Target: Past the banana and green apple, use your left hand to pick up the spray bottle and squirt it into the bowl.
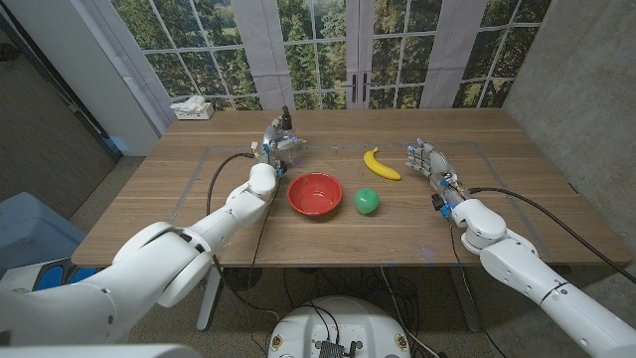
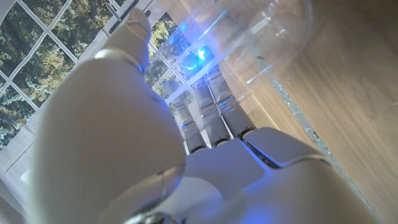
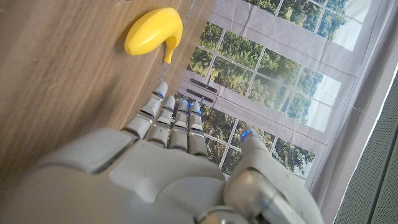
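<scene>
Behind the red bowl (image 1: 315, 193), my left hand (image 1: 279, 146) wraps its fingers (image 2: 208, 106) around the clear spray bottle (image 2: 261, 34). The bottle's dark nozzle (image 1: 285, 117) sticks up above the hand. I cannot tell whether the bottle is off the table. A green apple (image 1: 367, 201) lies just right of the bowl. The yellow banana (image 1: 381, 164) sits behind the apple and is also in the right wrist view (image 3: 152, 31). My right hand (image 1: 429, 161) stands right of the banana, fingers (image 3: 171, 118) stretched out and holding nothing.
A white tissue box (image 1: 192, 107) sits at the table's far left corner. A thin taped outline (image 1: 199, 179) frames the work area on the wooden table (image 1: 517, 199). Black cables run along both forearms. Windows stand behind the far edge.
</scene>
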Robot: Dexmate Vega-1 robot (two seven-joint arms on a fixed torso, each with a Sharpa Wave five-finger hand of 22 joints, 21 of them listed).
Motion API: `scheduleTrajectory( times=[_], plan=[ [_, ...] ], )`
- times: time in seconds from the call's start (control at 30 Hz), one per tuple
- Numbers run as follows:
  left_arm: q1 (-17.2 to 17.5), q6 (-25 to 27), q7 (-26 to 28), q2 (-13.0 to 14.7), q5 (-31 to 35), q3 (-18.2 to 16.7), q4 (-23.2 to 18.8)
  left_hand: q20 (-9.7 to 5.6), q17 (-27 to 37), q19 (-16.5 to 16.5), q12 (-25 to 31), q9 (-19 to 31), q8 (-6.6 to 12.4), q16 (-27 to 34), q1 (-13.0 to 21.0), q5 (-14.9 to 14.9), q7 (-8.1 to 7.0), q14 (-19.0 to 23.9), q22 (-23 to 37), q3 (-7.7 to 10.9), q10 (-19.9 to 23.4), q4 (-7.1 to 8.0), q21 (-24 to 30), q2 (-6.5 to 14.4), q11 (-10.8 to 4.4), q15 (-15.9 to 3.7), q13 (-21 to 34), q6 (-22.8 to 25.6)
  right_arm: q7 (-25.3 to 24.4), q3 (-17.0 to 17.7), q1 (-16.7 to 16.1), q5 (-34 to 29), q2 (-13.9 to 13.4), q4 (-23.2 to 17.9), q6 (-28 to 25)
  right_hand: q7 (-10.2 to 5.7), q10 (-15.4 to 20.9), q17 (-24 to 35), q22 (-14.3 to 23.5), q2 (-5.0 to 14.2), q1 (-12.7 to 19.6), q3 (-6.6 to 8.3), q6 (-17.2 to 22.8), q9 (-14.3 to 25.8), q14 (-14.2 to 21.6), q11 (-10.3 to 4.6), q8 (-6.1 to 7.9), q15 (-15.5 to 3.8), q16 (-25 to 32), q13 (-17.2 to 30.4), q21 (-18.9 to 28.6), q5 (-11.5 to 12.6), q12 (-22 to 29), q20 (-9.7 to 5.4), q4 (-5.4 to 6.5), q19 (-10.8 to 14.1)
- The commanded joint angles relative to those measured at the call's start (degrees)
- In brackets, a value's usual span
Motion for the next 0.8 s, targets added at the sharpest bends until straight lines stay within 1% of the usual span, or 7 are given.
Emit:
scheduleTrajectory(
  times=[0.03, 0.17, 0.33, 0.4, 0.57, 0.6, 0.8],
  plan=[
    [1.57, 1.36, -2.59, 2.18, -1.00, -1.03, -5.20, -4.83, 0.89, 0.90, 0.65, 0.35, -0.46, 0.38, 17.52, 0.51, -0.07, 2.99, 0.66, -0.05, -0.63, 0.15, 1.32, 16.41, 0.06, -10.44, 1.01, -1.09, -0.27, -0.97, 1.46, -0.90, 0.43, 0.34, -0.97, -0.19, 0.63, -0.07, 0.26, -0.02, -0.34, 0.26, 0.51, 0.33, 0.64, 0.26, 0.19, -0.15, 0.22, 0.09, -0.39, -0.11, 0.31, -0.14, 0.07, 0.68],
    [2.45, 1.95, -1.78, 3.30, 0.09, -1.10, -7.61, -4.88, 1.27, 0.86, 0.90, 0.47, -0.61, 0.34, 17.65, 0.63, -0.12, 3.13, 0.84, -0.07, -1.08, 0.22, 1.92, 16.29, 0.09, -10.38, 1.52, -1.44, -0.18, -1.15, 1.63, -1.03, 0.56, 0.41, -0.81, -0.22, 0.64, -0.08, 0.26, -0.02, -0.37, 0.28, 0.60, 0.33, 0.70, 0.33, 0.20, -0.09, 0.25, 0.05, -0.46, -0.11, 0.31, -0.14, 0.06, 0.70],
    [4.07, 3.31, -2.02, 5.27, 0.75, -1.52, -11.99, -4.94, 1.79, 0.63, 1.34, 0.65, -0.99, 0.10, 17.72, 0.84, -0.13, 3.27, 1.05, -0.06, -1.80, 0.34, 2.85, 16.10, 0.20, -10.29, 2.36, -2.27, -0.08, -1.32, 1.67, -1.10, 0.77, 0.31, -0.49, -0.25, 0.65, -0.11, 0.27, -0.03, -0.42, 0.30, 0.66, 0.34, 0.69, 0.27, 0.19, -0.09, 0.24, 0.00, -0.56, -0.10, 0.30, -0.14, 0.04, 0.73],
    [4.90, 4.28, -2.86, 6.43, 0.62, -1.83, -14.33, -4.86, 2.23, 0.73, 1.70, 0.77, -1.20, 0.11, 17.79, 0.97, -0.18, 3.67, 1.10, -0.07, -2.16, 0.36, 3.54, 15.91, 0.22, -10.23, 2.95, -2.75, -0.54, -1.41, 1.63, -1.47, 0.74, -0.06, -0.77, -0.22, 0.69, -0.12, 0.27, -0.02, -0.45, 0.31, 0.68, 0.34, 0.64, 0.21, 0.18, -0.08, 0.22, -0.03, -0.61, -0.10, 0.31, -0.14, 0.03, 0.74],
    [7.11, 5.32, -2.16, 8.08, 0.74, -3.06, -18.62, -4.92, 2.54, 0.63, 2.05, 0.90, -1.36, -0.09, 17.83, 1.14, -0.22, 3.84, 1.07, -0.02, -2.47, 0.38, 4.09, 15.71, 0.34, -10.13, 3.50, -3.09, -0.59, -1.59, 1.64, -1.59, 1.04, -0.16, -0.47, -0.22, 0.70, -0.15, 0.27, -0.03, -0.49, 0.33, 0.68, 0.34, 0.63, 0.24, 0.16, -0.09, 0.22, -0.08, -0.71, -0.10, 0.30, -0.15, 0.01, 0.76],
    [7.43, 5.53, -2.97, 8.54, 0.37, -3.27, -19.37, -4.97, 2.61, 0.72, 2.14, 0.93, -1.38, -0.15, 17.83, 1.18, -0.23, 3.88, 1.06, -0.01, -2.54, 0.39, 4.27, 15.65, 0.27, -10.13, 3.64, -3.14, -0.61, -1.66, 1.67, -1.69, 1.09, -0.20, -0.42, -0.20, 0.72, -0.15, 0.27, -0.03, -0.49, 0.34, 0.68, 0.34, 0.64, 0.28, 0.15, -0.09, 0.22, -0.08, -0.72, -0.10, 0.30, -0.15, 0.01, 0.76],
    [9.76, 7.00, -3.31, 10.41, 0.28, -4.42, -23.79, -4.98, 2.88, 0.62, 2.46, 1.06, -1.46, -0.34, 17.79, 1.36, -0.24, 4.12, 0.95, 0.06, -2.87, 0.44, 4.76, 15.48, 0.32, -10.11, 4.15, -3.28, -0.99, -2.11, 2.07, -2.32, 1.48, -0.40, -0.56, -0.19, 0.68, -0.19, 0.27, -0.03, -0.56, 0.37, 0.70, 0.35, 0.62, 0.26, 0.12, -0.08, 0.21, -0.16, -0.87, -0.10, 0.27, -0.13, -0.02, 0.81]
  ],
)
